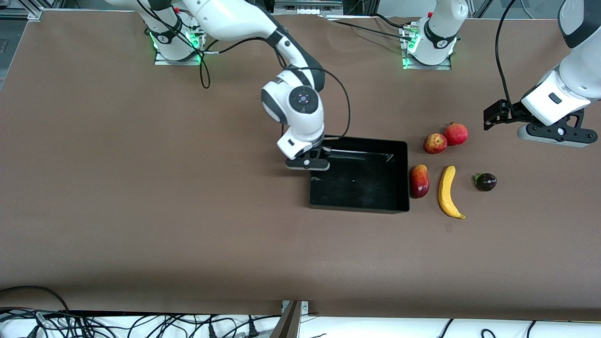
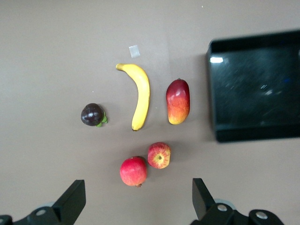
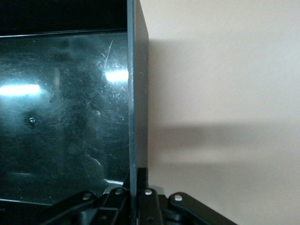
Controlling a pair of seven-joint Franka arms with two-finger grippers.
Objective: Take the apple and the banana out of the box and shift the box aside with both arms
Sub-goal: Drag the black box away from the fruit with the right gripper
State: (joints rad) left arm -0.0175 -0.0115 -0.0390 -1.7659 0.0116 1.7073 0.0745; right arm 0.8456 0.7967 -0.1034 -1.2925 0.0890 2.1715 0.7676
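The black box [image 1: 359, 206] lies mid-table. My right gripper [image 1: 313, 170] is shut on its wall at the right arm's end; the right wrist view shows the thin wall [image 3: 137, 93] pinched at the gripper [image 3: 136, 176]. Beside the box toward the left arm's end lie the mango [image 1: 419, 181], banana [image 1: 450, 192], purple fruit [image 1: 485, 181], apple [image 1: 435, 143] and pomegranate [image 1: 456, 134]. My left gripper [image 1: 556, 136] hangs open and empty over bare table beside the pomegranate. The left wrist view shows its gripper [image 2: 138, 197], pomegranate [image 2: 133, 171], apple [image 2: 159, 155], mango [image 2: 178, 101], banana [image 2: 142, 93], purple fruit [image 2: 92, 115] and box [image 2: 255, 84].
A small square of tape [image 1: 448, 227] lies on the brown table near the banana's tip, also in the left wrist view [image 2: 134, 50]. Loose cables [image 1: 141, 324] run along the table's edge nearest the front camera. The arm bases stand at the edge farthest from the front camera.
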